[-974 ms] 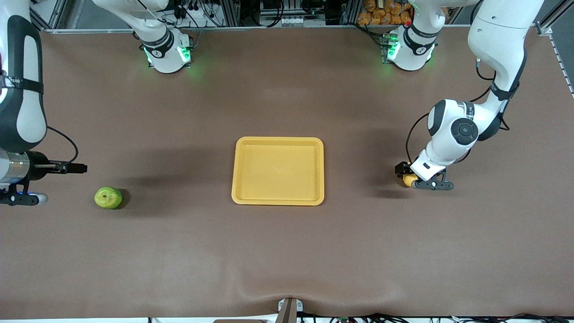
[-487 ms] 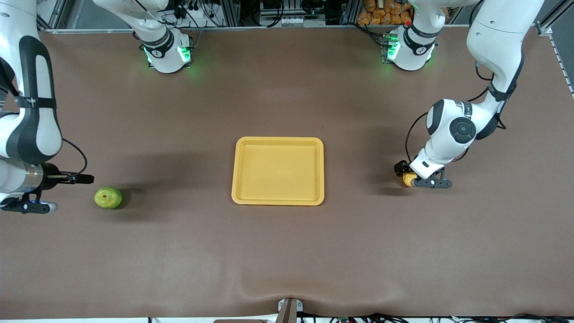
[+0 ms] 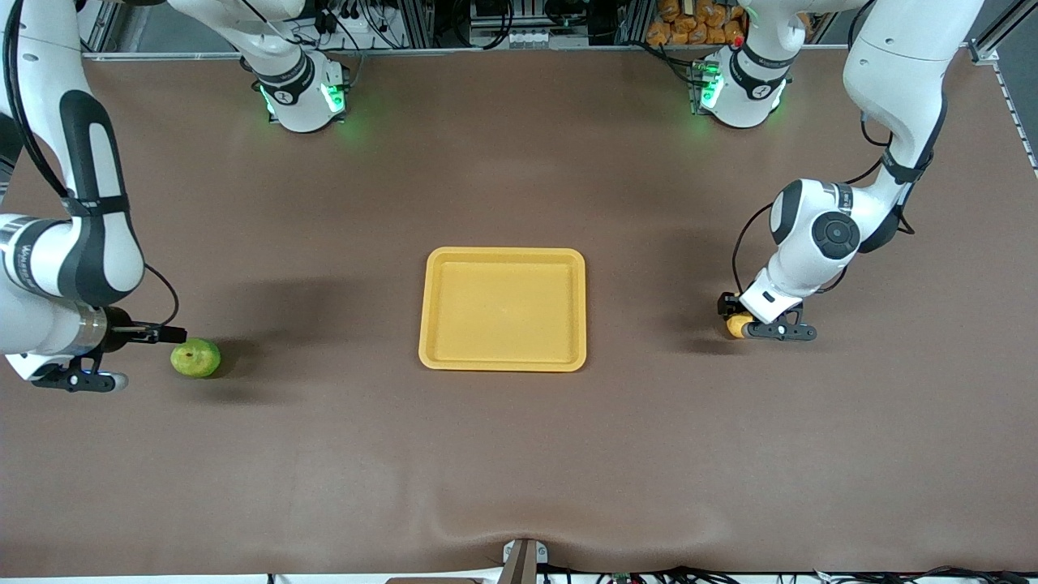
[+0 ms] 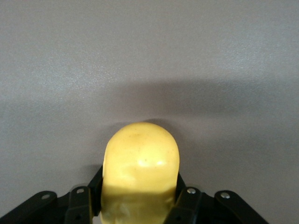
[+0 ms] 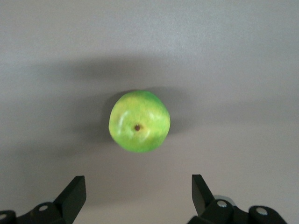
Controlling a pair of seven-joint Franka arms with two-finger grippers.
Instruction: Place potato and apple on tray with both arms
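Tray (image 3: 503,357) empty, nothing placed yet | our left gripper (image 4: 140,205) pinches potato (image 4: 140,182) at table level | our right gripper (image 5: 138,193), jaws spread, hovers beside apple (image 3: 195,358), ungrasped.

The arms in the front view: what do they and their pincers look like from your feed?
Both are white, rounded, jointed arms with black joint bands and loose black cables, on bases lit green. The left arm carries a round black disc cap at its wrist joint. Left pincer and right pincer are dark, two-fingered, with visible screw heads.
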